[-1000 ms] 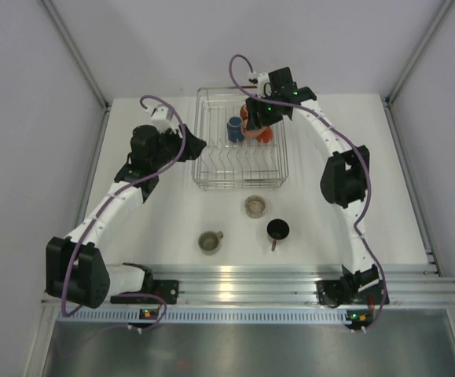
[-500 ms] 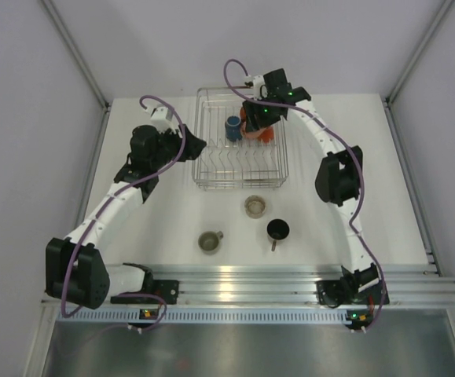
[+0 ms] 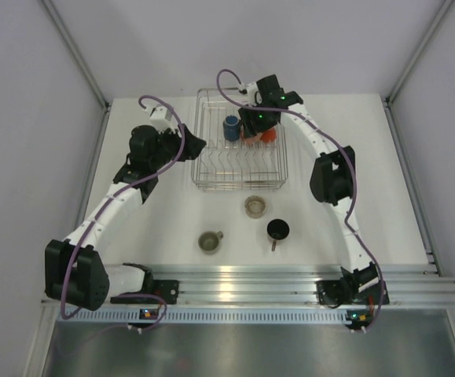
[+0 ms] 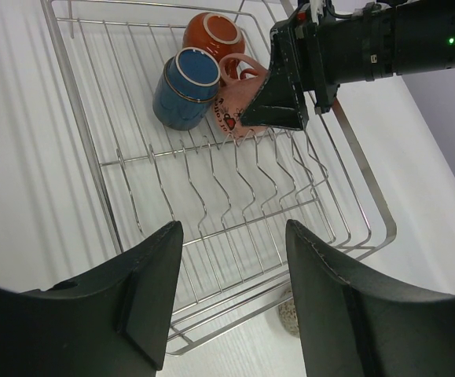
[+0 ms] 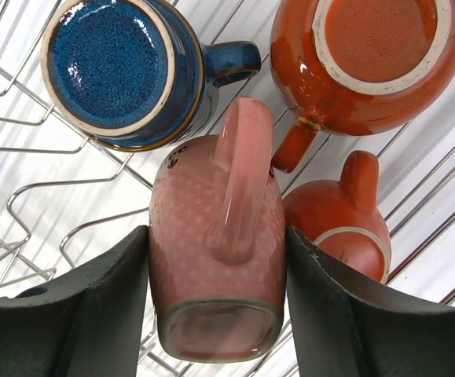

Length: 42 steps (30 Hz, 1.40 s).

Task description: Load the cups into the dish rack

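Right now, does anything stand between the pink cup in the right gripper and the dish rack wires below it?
Nothing visible lies under the pink cup; only bare dish rack wires show there. The dark blue cup and two orange cups stand close beside it, leaving the right gripper little room sideways.

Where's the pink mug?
Right wrist view: the pink mug sits in the right claw, at the far end of the silver wire dish rack, between the dark blue mug and two orange mugs.

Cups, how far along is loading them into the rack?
Done: blue cup and two orange cups sit in the rack. In hand: right claw grips the pink cup over the rack. Remaining: two beige cups and the black cup on the table.
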### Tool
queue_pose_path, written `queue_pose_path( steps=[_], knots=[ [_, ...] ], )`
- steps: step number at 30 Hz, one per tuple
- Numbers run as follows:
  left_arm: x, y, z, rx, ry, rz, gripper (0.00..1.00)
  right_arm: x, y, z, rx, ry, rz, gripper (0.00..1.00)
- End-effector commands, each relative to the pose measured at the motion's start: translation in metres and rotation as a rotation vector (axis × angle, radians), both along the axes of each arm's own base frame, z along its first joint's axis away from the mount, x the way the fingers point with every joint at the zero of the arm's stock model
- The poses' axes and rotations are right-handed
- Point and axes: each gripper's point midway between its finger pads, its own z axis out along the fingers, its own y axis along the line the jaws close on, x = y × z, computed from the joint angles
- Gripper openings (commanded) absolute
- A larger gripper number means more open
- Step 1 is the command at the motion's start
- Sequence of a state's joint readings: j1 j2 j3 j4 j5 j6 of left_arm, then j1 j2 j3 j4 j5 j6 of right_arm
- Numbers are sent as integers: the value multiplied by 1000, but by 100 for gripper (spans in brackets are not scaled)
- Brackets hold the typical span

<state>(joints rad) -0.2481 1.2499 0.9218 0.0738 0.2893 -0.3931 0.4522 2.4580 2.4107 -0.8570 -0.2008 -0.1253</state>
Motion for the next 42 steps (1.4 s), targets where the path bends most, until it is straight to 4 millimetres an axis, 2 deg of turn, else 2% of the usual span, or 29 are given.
queue_pose_path(
  steps=[1,4,6,7,10,11,13,19,25,31,42],
  knots=[
    [-1,4,16,-3,-59,9,60,-6,14,15,0,-22,39,0],
    [-1,4,15,-1,-58,8,60,-5,13,13,-7,-21,39,1],
    [-1,4,15,0,-59,8,60,-5,13,11,-14,-23,39,8],
    [-1,4,15,-1,-58,7,61,-5,13,11,-16,-23,41,18],
    [0,4,13,0,-55,8,61,-6,14,7,-30,-24,43,32],
    [0,4,14,-1,-57,8,61,-5,15,8,-30,-30,44,41],
    [0,4,14,0,-57,10,61,-5,16,8,-33,-31,44,52],
    [-1,4,14,-1,-57,7,61,-3,20,16,-18,-57,44,71],
    [-1,4,11,0,-52,5,61,-1,24,27,8,-91,47,76],
    [-2,4,11,0,-52,5,61,-1,31,40,42,-118,59,76],
    [-5,3,10,-11,-48,0,61,-6,33,45,45,-126,59,76]
  ],
)
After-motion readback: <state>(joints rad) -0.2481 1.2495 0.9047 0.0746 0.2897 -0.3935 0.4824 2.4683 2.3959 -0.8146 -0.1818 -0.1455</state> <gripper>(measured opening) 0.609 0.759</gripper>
